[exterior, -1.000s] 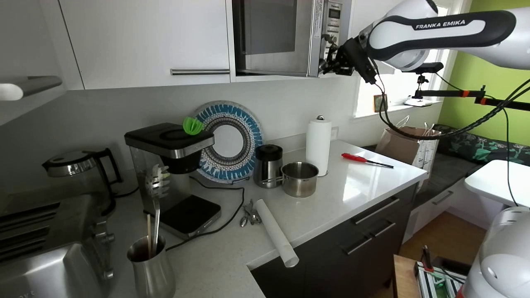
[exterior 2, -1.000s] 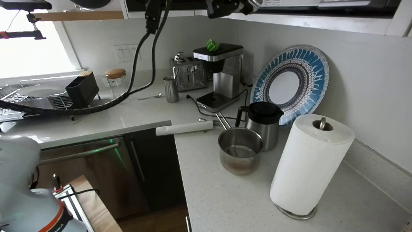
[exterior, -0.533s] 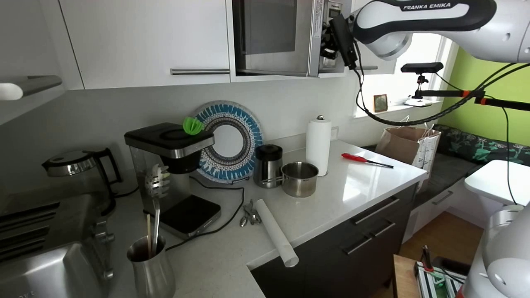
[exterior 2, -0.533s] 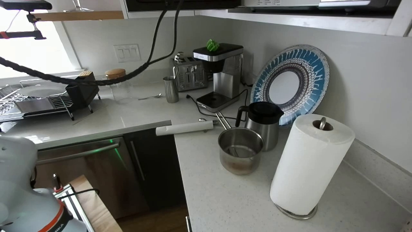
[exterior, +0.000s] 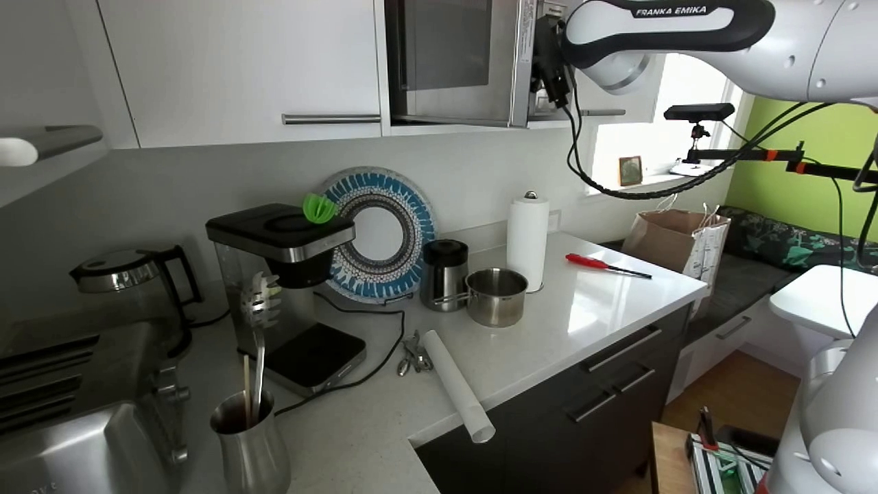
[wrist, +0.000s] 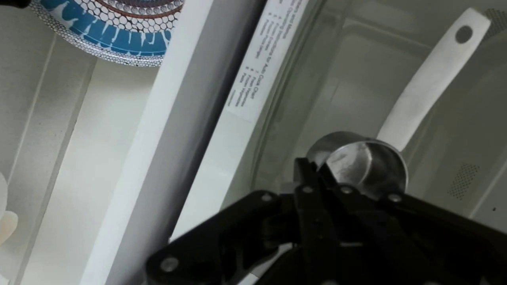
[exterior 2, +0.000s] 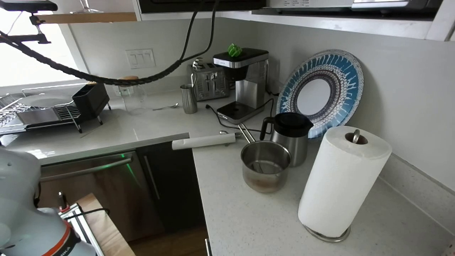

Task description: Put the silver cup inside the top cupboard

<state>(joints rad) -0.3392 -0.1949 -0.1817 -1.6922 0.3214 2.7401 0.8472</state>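
In an exterior view, from the left: a coffee maker (exterior: 285,240) stands on the table (exterior: 538,343), then a round patterned platter (exterior: 376,233) is propped on edge. Next come the microwave (exterior: 449,44) and, below, a saucepan (exterior: 497,302). The silver measuring cup (wrist: 358,160) is inside the microwave — the wrist view shows the end effector (wrist: 315,167) clenched on its rim; whether it rests on anything, I cannot tell. Further right lies a red-handled screwdriver (exterior: 597,263).

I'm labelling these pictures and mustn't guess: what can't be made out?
Silver cup: in an exterior view, hidden behind the microwave door.
Its underside: wrist view, hidden by its own walls.
Gripper: in an exterior view, past the top edge, above the cables.
Plate: wrist view, cut off by the top edge.
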